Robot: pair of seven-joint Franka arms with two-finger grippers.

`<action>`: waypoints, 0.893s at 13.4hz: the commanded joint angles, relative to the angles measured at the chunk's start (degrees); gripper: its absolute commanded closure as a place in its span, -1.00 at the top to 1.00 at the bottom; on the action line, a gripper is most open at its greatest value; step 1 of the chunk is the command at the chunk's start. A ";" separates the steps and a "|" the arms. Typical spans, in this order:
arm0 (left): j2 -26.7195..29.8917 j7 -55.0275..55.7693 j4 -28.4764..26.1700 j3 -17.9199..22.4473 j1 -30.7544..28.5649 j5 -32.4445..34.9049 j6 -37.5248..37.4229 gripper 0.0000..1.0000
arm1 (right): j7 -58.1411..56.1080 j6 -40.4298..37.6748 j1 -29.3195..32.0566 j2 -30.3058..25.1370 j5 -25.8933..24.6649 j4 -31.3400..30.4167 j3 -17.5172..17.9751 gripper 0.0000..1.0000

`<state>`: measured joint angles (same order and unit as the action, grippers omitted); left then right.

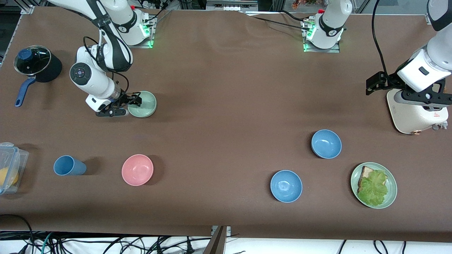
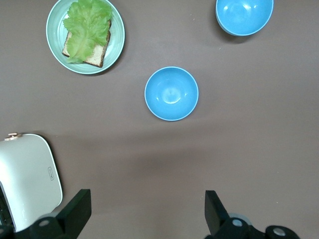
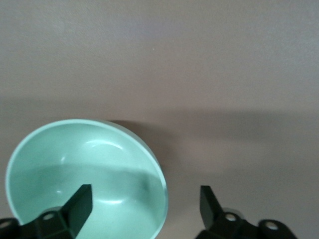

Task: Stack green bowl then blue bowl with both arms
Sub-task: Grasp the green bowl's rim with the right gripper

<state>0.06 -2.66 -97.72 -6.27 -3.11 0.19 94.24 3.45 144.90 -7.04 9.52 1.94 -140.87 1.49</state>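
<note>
The pale green bowl (image 1: 144, 104) sits upright on the table toward the right arm's end, near that arm's base. My right gripper (image 1: 130, 106) is open and low at the bowl's rim. In the right wrist view one finger (image 3: 79, 201) is over the inside of the green bowl (image 3: 84, 174) and the other finger (image 3: 209, 204) is outside it. Two sky-blue bowls (image 1: 326, 143) (image 1: 286, 186) sit toward the left arm's end. My left gripper (image 1: 370, 86) is open and empty, up in the air beside the toaster. Its view shows both blue bowls (image 2: 171, 93) (image 2: 244, 15).
A white toaster (image 1: 416, 113) stands under the left arm. A green plate with bread and lettuce (image 1: 390, 197) lies near the front edge. A pink bowl (image 1: 137, 169), a blue cup (image 1: 69, 165), a plastic container (image 1: 9, 167) and a lidded black pot (image 1: 33, 63) are toward the right arm's end.
</note>
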 commanded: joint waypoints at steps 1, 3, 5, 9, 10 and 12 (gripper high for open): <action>-0.68 -0.33 1.57 -0.50 -0.32 0.78 -1.08 1.00 | -0.20 3.89 0.36 -0.03 0.79 -2.74 0.09 0.37; -0.68 -0.33 1.57 -0.50 -0.32 0.78 -1.08 1.00 | -0.20 4.69 0.45 0.50 0.79 -3.01 0.09 -0.04; -0.68 -0.33 1.57 -0.50 -0.32 0.78 -1.08 1.00 | -0.11 4.69 0.45 0.59 1.14 -3.01 0.09 -0.54; -0.68 -0.42 1.57 -0.50 -0.32 0.78 -1.08 1.00 | 0.50 4.08 0.36 -0.11 1.84 -1.87 0.26 -1.00; -0.68 -0.42 1.57 -0.50 -0.32 0.78 -1.08 1.00 | 1.03 3.64 0.36 -0.72 1.93 -1.52 0.61 -1.00; -0.68 -0.42 1.57 -0.50 -0.32 0.78 -1.08 1.00 | 1.73 1.46 -0.34 -1.43 1.93 1.45 0.88 -1.00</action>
<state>0.06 -2.66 -97.72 -6.27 -3.11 0.19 94.24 4.04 148.45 -6.96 9.22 3.08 -141.70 1.73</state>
